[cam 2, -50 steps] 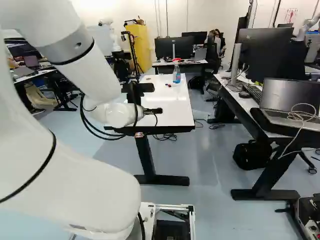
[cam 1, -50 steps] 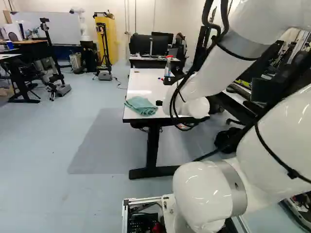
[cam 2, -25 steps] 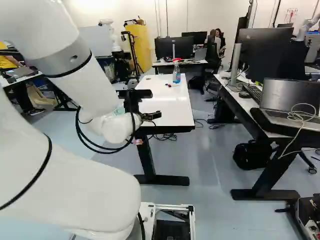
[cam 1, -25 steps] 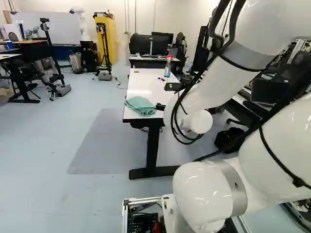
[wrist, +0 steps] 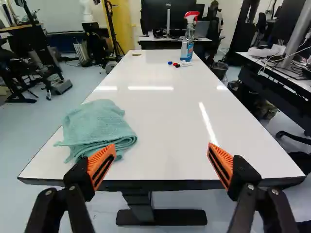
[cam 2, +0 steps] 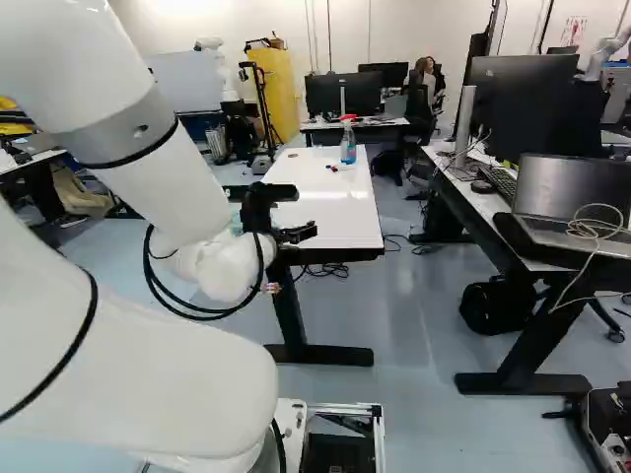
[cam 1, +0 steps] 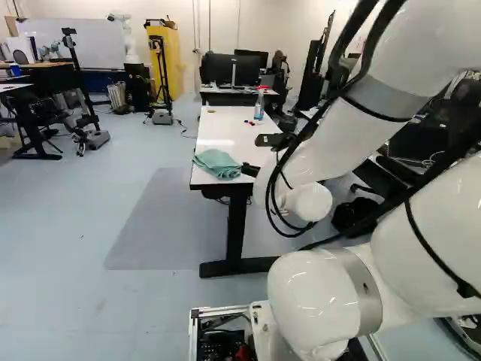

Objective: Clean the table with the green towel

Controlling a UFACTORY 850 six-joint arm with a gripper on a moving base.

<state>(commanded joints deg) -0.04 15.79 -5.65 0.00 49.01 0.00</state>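
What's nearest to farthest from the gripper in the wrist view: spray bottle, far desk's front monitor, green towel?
1. Green towel, left side of the table's near end.
2. Spray bottle, at its far end.
3. Front monitor, on the far desk.

Green towel (wrist: pixel 97 127), textured cloth, loosely folded, rumpled, lying on the table (wrist: pixel 167 114) at its near end, by the left long edge in the left base view, table rectangular, upright, glossy white top, black edge.
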